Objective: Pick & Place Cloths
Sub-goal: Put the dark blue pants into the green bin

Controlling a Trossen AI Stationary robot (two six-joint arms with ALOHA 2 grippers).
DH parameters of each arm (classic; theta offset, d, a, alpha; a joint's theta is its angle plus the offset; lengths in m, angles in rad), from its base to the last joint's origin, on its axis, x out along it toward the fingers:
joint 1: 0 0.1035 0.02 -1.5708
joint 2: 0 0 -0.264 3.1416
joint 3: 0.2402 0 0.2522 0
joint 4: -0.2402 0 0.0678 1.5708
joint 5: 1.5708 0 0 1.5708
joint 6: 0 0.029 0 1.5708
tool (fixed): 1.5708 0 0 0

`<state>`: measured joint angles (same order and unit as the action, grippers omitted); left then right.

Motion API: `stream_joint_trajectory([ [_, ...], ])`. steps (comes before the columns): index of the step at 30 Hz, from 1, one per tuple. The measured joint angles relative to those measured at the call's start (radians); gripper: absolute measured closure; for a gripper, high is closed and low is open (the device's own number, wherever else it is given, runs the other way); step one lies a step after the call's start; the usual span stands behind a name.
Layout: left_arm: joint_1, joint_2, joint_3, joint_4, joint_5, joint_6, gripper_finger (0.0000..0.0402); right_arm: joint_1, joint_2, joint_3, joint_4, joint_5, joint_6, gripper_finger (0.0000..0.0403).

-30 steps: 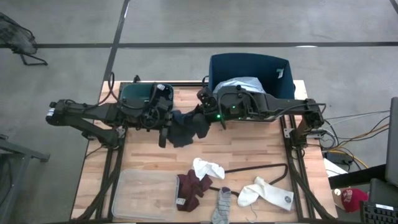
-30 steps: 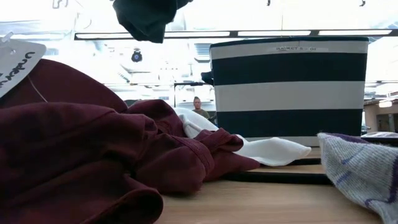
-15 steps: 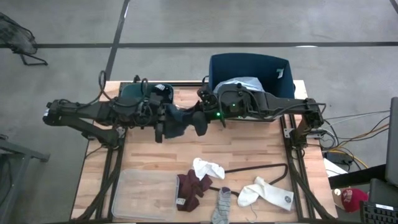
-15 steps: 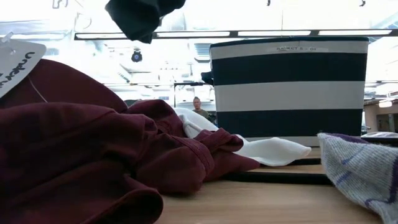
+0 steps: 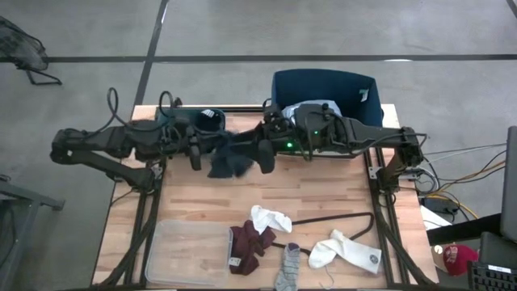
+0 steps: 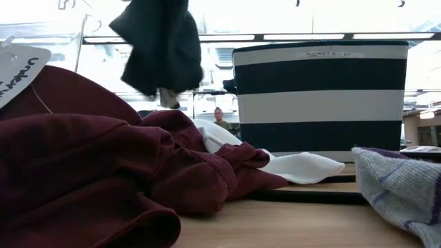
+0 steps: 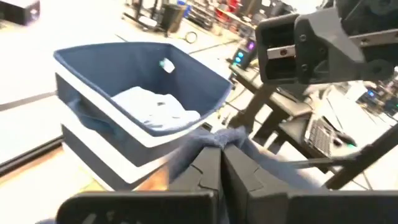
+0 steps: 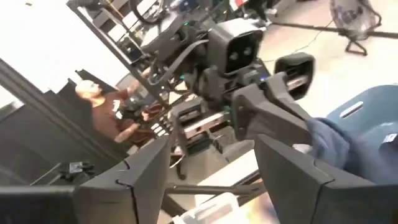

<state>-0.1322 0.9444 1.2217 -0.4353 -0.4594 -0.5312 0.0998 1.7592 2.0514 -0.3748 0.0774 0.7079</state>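
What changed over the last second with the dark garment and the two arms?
The right gripper opened and let go of the dark garment, which now hangs lower from the shut left gripper alone. The basket, socks, maroon piece and tray stayed put.

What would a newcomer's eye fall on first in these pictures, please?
A dark navy garment hangs in mid-air above the table's far half, pinched in the shut left gripper, with the open right gripper just beside it. Behind stands the blue basket holding a light blue shirt. Socks and a maroon piece lie along the near edge.
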Motion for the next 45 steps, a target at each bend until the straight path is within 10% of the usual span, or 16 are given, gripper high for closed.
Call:
stream_joint_trajectory([
  [13, 0.000, -0.036, 0.000, -0.028, -0.058, 0.008, 0.0399, 0.001, -0.006, 0.002, -0.001, 0.001, -0.005, 0.0143],
  [30, 0.000, -0.120, 0.001, -0.378, -0.544, -0.056, 0.0396, 0.014, -0.006, 0.002, -0.002, 0.000, -0.004, 0.0173],
  [45, 0.000, -0.248, 0.003, -0.460, -0.705, -0.029, 0.0395, 0.014, -0.006, 0.002, -0.003, 0.001, -0.004, 0.0155],
])
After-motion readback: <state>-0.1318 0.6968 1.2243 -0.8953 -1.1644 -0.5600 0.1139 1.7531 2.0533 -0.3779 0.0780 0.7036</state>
